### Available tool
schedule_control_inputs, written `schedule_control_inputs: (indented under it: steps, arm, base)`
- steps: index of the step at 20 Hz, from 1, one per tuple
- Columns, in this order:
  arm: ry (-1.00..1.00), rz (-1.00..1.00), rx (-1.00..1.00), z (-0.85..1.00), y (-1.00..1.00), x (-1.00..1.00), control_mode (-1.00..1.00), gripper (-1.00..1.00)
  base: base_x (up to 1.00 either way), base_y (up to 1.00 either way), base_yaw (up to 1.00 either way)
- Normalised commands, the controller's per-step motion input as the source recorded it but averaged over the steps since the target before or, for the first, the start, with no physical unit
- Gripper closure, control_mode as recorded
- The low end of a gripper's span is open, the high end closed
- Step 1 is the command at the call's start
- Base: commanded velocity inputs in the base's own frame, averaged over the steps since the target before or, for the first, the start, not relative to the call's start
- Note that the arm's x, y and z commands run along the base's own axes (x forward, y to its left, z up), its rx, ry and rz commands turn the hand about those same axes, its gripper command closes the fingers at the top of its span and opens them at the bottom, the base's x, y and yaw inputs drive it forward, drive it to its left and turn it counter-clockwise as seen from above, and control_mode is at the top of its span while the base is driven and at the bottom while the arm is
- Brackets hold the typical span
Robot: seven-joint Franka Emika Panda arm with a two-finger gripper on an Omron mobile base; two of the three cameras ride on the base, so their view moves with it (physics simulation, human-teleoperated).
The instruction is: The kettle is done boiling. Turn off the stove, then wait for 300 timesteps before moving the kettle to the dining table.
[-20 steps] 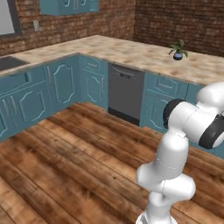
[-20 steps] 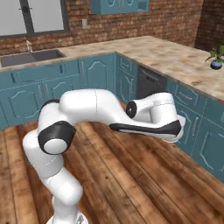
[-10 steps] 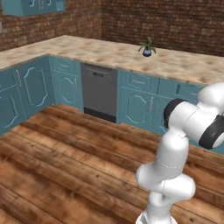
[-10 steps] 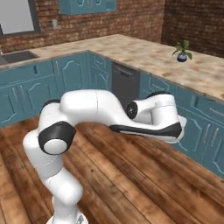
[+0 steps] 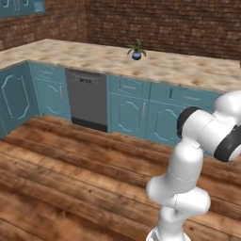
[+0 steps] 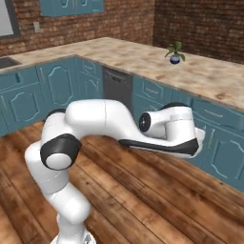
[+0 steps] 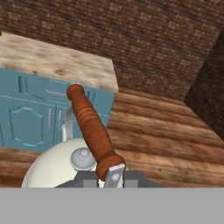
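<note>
The wooden plank floor (image 5: 70, 179) takes most of both base views, and a brick wall (image 5: 164, 23) stands behind. Along this wall runs a long tabletop (image 5: 94, 54) of beige marbled stone, over teal cabinets (image 5: 129, 113) with panelled doors. Between the cabinets sits a grey dishwasher (image 5: 87, 99). In the right base view the same tabletop (image 6: 128, 55) turns a corner and goes on to the left.

The white arm (image 6: 95, 124) is folded low in front of the cabinets, with its forearm stretched to the right in the right base view.

In the hand view the kettle (image 7: 57, 168) is just under the camera: a white round body with a small grey lid knob (image 7: 82, 158). Its brown-orange handle (image 7: 89, 127) rises slanted from the bottom of the view. The tool (image 7: 113, 175) is clamped on the lower end of this handle, and the kettle hangs above the floor, near the end of a teal cabinet.

A small potted plant (image 5: 136, 49) stands on the tabletop, well apart from the arm.
</note>
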Motion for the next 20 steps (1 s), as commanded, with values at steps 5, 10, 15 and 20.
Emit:
schedule_control_inputs:
  steps: [5, 10, 15, 20]
  arm:
    - [0.0, 0.0, 0.0, 0.0, 0.0, 0.0, 1.0, 1.0]
    - [0.0, 0.0, 0.0, 0.0, 0.0, 0.0, 1.0, 1.0]
    - [0.0, 0.0, 0.0, 0.0, 0.0, 0.0, 1.0, 1.0]
    - [0.0, 0.0, 0.0, 0.0, 0.0, 0.0, 1.0, 1.0]
  base:
    - [0.0, -0.63, -0.14]
    - [0.0, -0.69, -0.13]
    - [0.0, -0.71, -0.14]
    - [0.02, -0.66, -0.11]
